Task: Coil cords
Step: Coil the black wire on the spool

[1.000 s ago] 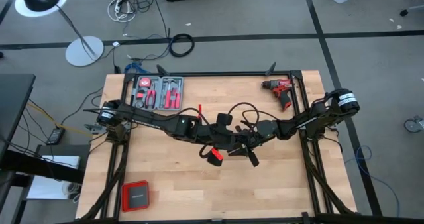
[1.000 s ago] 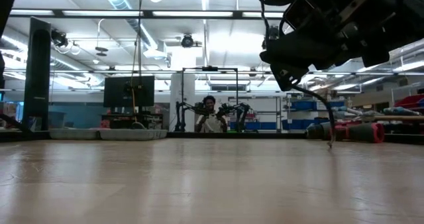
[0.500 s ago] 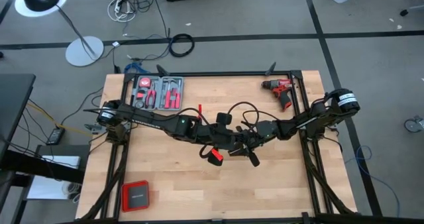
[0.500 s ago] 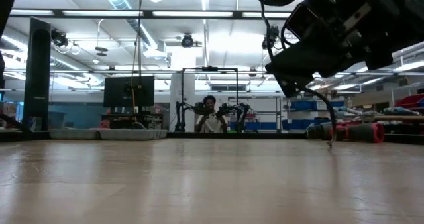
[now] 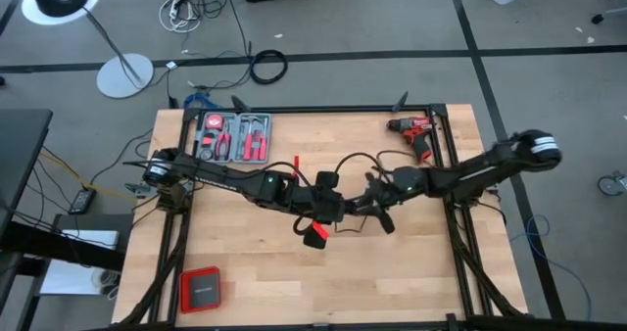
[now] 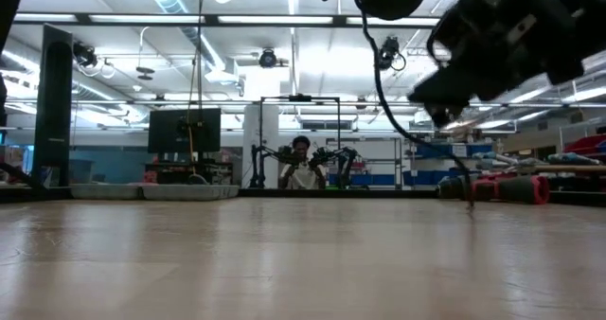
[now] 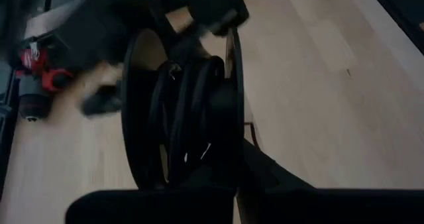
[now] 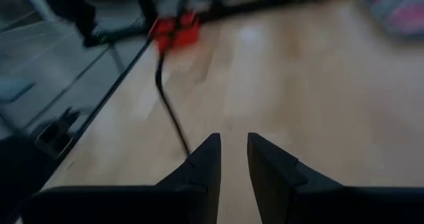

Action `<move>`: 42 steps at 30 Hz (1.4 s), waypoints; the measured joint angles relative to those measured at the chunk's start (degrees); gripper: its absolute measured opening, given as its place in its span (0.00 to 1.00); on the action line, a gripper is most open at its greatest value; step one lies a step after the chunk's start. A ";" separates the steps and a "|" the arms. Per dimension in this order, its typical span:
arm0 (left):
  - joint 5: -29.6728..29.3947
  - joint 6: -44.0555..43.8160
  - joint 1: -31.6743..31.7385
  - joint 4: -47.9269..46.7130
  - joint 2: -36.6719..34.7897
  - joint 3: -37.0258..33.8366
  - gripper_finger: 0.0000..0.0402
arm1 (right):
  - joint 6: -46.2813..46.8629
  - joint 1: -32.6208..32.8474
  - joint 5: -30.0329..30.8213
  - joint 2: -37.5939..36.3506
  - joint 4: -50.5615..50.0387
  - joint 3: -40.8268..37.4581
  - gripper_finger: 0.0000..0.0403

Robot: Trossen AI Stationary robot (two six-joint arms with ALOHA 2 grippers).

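The thin black cord is wound in several loops point(image 7: 189, 111) at my left gripper point(image 5: 328, 206), which is shut on it above the table's middle. A loose loop point(image 5: 355, 158) arcs toward the far side. One end point(image 6: 470, 199) hangs down almost to the table. My right gripper point(image 5: 380, 216) hovers just right of the left one, its fingers a narrow gap apart with nothing between them point(image 8: 233, 144). A stretch of cord point(image 8: 171, 108) runs past the tip of one right finger; whether it touches, I cannot tell. My left gripper holds the cord's coil of several loops point(image 7: 192, 151), which stands upright in front of its wrist camera, lifted clear of the table. The fingers' own dark bodies hide the place of contact. The loose end hangs slack below.
A red drill point(image 5: 416, 133) lies at the far right. An open case of red-handled tools point(image 5: 233, 137) is at the far left, and a red box point(image 5: 201, 290) at the near left corner. The near half of the table point(image 5: 392, 282) is bare wood.
My right gripper has drawn back from the left gripper toward the table's right and far edges, as its arm stretched out. The coil stays in my left gripper, and the cord's loose end still hangs near the table.
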 joint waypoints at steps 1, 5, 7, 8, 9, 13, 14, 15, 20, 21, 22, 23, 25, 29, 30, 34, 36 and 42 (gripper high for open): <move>0.04 -0.04 -0.03 -0.36 0.00 0.00 0.00 | -0.84 0.26 1.79 -2.63 -1.03 0.02 0.18; 0.61 -1.53 -0.09 -2.35 0.00 0.00 0.00 | -2.93 1.18 4.46 -11.05 -2.50 0.02 0.18; 0.59 -1.78 -0.09 -2.84 -0.02 0.00 0.00 | -4.48 1.52 5.35 -13.50 -2.77 0.02 0.19; 0.59 -1.82 -0.11 -3.04 0.00 0.00 0.00 | -5.49 1.65 6.06 -14.47 -3.45 0.02 0.19; 0.59 -1.92 -0.11 -3.36 -0.02 0.00 0.00 | -6.12 1.76 6.97 -15.17 -3.95 0.02 0.19; 0.48 -1.97 -0.11 -3.41 -0.01 0.00 0.00 | -6.59 1.91 8.35 -16.11 -4.07 0.78 0.22; 0.28 -1.90 -0.11 -3.46 -0.02 0.00 0.00 | -6.60 2.02 8.28 -16.06 -4.05 1.17 0.23; -0.01 -1.75 -0.11 -3.41 -0.02 0.00 0.00 | -6.76 2.27 8.31 -16.06 -4.12 1.54 0.24; -0.89 -2.58 -0.11 -3.56 -0.02 0.00 0.00 | -8.84 3.66 8.76 -15.54 -5.65 3.45 0.29; -1.36 -2.83 -0.11 -3.67 -0.02 0.00 0.00 | -9.31 3.86 8.94 -15.34 -6.49 3.97 0.29; -1.76 -2.98 -0.11 -3.89 -0.02 0.00 0.00 | -9.47 4.05 9.09 -15.26 -7.47 4.38 0.30; -2.23 -3.22 -0.11 -4.27 -0.02 0.00 0.00 | -9.60 4.29 9.64 -15.25 -8.79 4.68 0.30; -3.03 -3.93 -0.11 -4.52 -0.02 0.00 0.00 | -10.85 5.12 11.51 -15.21 -10.20 5.08 0.30; -4.00 -4.50 -0.09 -4.59 -0.02 0.00 0.00 | -13.50 7.08 15.17 -15.21 -10.46 5.73 0.30; -4.15 -4.49 -0.09 -4.60 -0.02 0.00 0.00 | -13.98 7.56 16.17 -15.21 -10.53 5.75 0.30; -4.13 -4.27 -0.09 -4.58 -0.02 0.00 0.00 | -15.63 8.45 19.08 -15.21 -9.86 5.75 0.30; -4.11 -4.25 0.01 -4.58 -0.02 0.00 0.00 | -15.91 8.45 19.07 -15.21 -8.79 5.75 0.30; -4.09 -3.95 0.02 -4.20 -0.02 0.00 0.00 | -16.11 8.45 17.51 -14.78 -9.89 7.96 0.29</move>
